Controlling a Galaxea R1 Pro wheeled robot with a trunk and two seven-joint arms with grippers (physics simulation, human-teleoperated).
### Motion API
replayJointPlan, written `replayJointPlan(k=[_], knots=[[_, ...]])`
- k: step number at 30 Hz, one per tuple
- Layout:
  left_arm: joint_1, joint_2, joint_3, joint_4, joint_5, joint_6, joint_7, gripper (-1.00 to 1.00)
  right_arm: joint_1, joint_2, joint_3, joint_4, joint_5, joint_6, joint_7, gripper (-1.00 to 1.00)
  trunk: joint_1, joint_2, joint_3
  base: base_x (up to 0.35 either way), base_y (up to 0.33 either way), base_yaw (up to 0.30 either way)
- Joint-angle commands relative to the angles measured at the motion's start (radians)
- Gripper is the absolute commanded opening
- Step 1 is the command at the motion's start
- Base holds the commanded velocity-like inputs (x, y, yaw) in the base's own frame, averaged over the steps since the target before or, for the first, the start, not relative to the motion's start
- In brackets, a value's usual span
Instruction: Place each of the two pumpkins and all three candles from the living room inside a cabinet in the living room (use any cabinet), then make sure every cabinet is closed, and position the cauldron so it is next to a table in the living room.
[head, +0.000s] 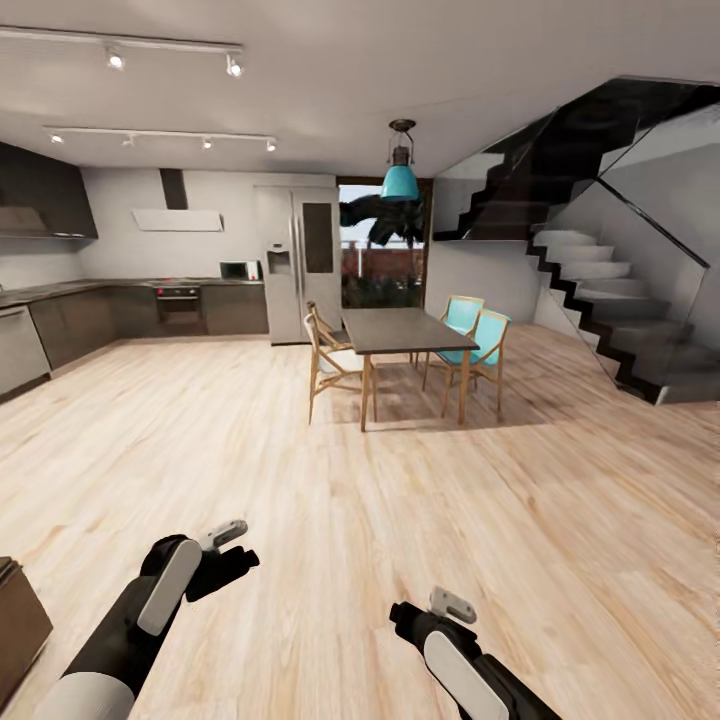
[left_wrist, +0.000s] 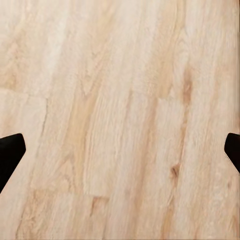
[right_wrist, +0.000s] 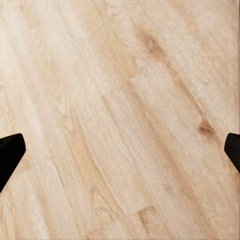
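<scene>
The head view showed an open-plan room with a pale wood-plank floor (head: 300, 450), its grain running in long boards with scattered knots. Both arms hung low over bare planks. The left gripper (head: 228, 550) and the right gripper (head: 420, 612), each black with a white shell on the forearm, held nothing. In each wrist view the two black fingertips (left_wrist: 10, 150) (right_wrist: 10, 152) stood far apart at the frame edges, so both sets of jaws were released, with plank floor between them.

A dark brown wooden corner (head: 20, 615) sat at the lower left edge; whether it was the cabinet could not be told.

Farther off stood a rectangular dark-topped dining surface (head: 405, 330) on slim wooden legs, with wooden-framed chairs (head: 325, 360) and two teal ones (head: 478, 340). A teal pendant lamp (head: 400, 180) hung above it. A steel refrigerator (head: 295, 265), dark kitchen units (head: 130, 310) and a glass-sided staircase (head: 600, 280) lined the back.
</scene>
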Motion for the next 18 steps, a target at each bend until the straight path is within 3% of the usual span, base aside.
replayJointPlan(k=[1, 18], knots=[[0.000, 0.001, -0.002, -0.002, 0.010, 0.001, 0.010, 1.00, -0.001, -0.001, 0.004, -0.002, -0.003, 0.003, -0.006, 1.00, 0.001, -0.001, -0.001, 0.342, -0.006, -0.289], [0.000, 0.002, -0.003, -0.003, 0.011, 0.001, 0.009, 1.00, -0.001, -0.001, 0.005, -0.001, -0.003, 0.003, 0.004, 1.00, 0.001, -0.001, -0.011, 0.343, 0.000, -0.285]])
